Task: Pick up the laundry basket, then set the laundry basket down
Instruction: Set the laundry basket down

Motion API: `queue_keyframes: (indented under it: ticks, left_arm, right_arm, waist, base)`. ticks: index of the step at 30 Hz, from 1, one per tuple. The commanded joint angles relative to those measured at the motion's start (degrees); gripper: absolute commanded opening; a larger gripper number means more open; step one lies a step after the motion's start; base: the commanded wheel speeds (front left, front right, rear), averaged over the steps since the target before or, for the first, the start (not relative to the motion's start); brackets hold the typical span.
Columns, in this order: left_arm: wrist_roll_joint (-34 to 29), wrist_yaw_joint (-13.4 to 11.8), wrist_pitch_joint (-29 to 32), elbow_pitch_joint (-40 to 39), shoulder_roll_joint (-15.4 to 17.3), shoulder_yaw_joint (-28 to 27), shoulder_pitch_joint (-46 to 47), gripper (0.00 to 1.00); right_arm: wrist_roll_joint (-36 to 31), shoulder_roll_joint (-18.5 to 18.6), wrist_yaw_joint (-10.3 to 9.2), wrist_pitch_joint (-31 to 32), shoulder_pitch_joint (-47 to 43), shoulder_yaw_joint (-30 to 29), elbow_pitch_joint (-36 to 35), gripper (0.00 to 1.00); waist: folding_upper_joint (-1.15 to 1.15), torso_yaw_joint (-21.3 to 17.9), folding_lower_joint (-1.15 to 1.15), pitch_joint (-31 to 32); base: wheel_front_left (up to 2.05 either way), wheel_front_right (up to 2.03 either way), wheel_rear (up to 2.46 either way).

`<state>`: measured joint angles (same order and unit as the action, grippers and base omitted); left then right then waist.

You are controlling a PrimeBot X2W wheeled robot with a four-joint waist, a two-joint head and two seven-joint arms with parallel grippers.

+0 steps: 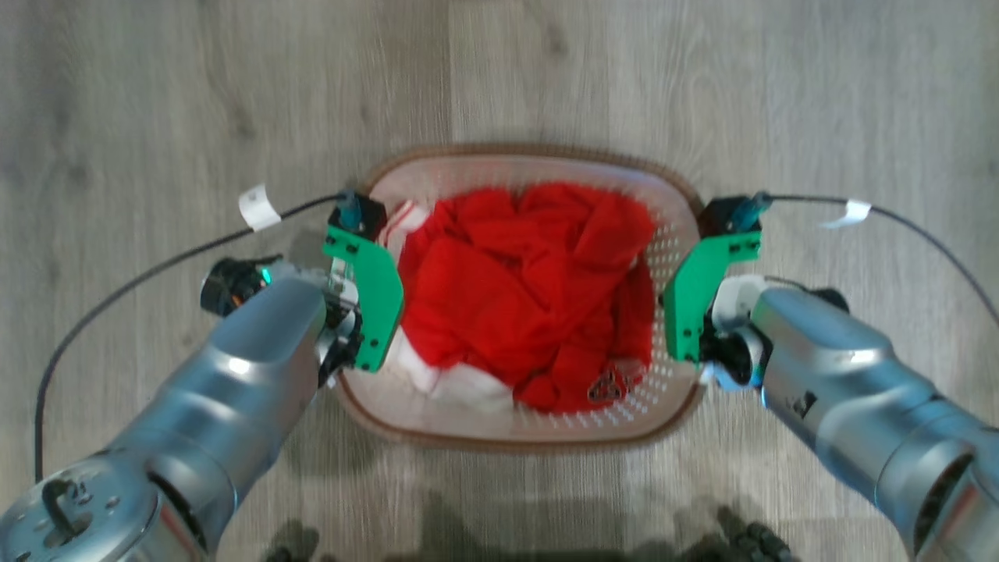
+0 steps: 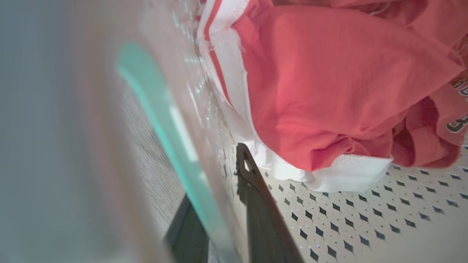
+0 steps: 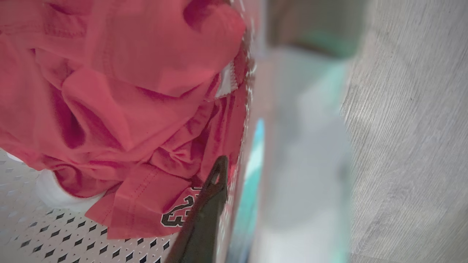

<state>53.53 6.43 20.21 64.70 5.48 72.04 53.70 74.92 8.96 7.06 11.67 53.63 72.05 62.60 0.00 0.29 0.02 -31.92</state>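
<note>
The small white perforated plastic laundry basket with a brown woven-look rim sits between the two arms over the grey wood-grain floor, with crumpled red and white clothing inside. The left gripper pinches the basket's left wall, one dark finger inside and one outside. The right gripper looks to pinch the right wall likewise, though its outer finger is hidden behind the blurred plastic. The set-down seems to be in hand; whether the base is off the floor cannot be told. Next, both arms would need to come down evenly, keeping the basket level so the thin walls do not slip free
</note>
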Motion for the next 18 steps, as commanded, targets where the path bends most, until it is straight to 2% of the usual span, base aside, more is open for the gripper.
queue_keyframes:
  ticks: [1, 8, 18]
  left_arm:
    - [-2.13, 1.06, -0.24, -0.48, -0.49, 1.31, -0.07, 0.00]
    - [-3.33, 1.06, -6.20, 3.06, -1.92, 1.31, 3.09, 0.00]
    - [-5.90, 1.06, -11.98, 5.54, -2.53, 1.31, 6.24, 0.00]
  right_arm:
    - [-1.94, 0.03, 0.43, -2.80, 2.39, 0.25, -0.91, 0.00]
    - [-3.05, 0.49, 0.43, -8.57, 5.15, 0.37, 0.58, 0.00]
    - [-4.07, -0.57, 0.43, -12.38, 8.13, 0.59, 3.31, 0.00]
  waist:
    - [0.00, 0.14, -0.02, -5.42]
    - [0.00, 0.53, -0.02, -12.62]
    - [0.00, 0.88, -0.02, -18.03]
  base:
    - [0.00, 0.00, 0.00]
    - [0.00, 0.00, 0.00]
    - [0.00, 0.00, 0.00]
